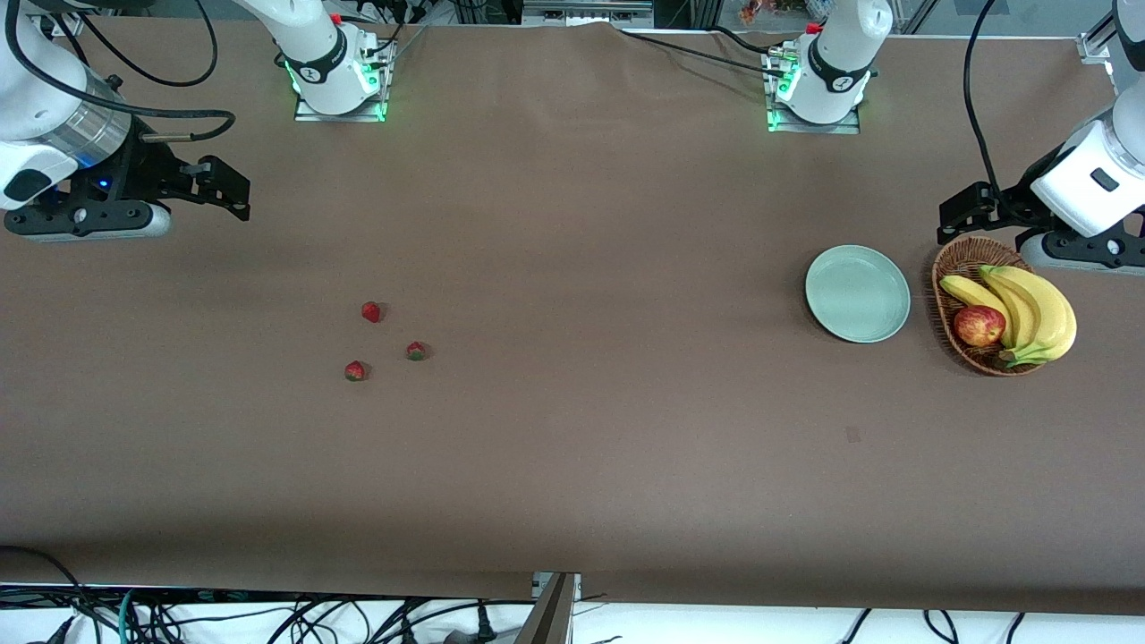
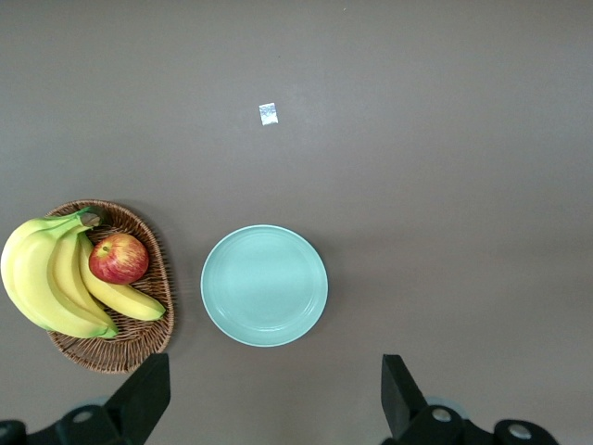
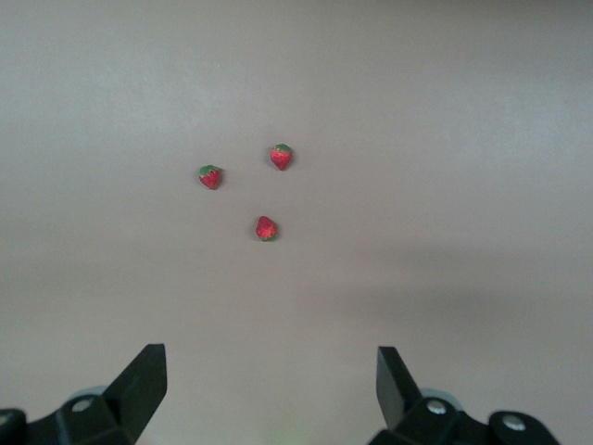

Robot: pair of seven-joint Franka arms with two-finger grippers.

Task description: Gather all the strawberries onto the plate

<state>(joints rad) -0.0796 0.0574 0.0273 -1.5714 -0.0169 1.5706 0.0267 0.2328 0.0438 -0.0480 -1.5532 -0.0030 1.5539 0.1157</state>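
Red strawberries (image 1: 371,312) lie near the wide-jawed right gripper (image 1: 224,188), well apart from the plate (image 1: 857,293) by the wide-jawed left gripper (image 1: 962,217).

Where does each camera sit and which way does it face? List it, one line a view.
Front: high across the table, facing both arm bases; shows strawberries, plate, both arms.
Left wrist: looks down on plate and basket; left end effector open.
Right wrist: looks down on strawberries; right end effector open.
Shared: front and left wrist both show the plate.
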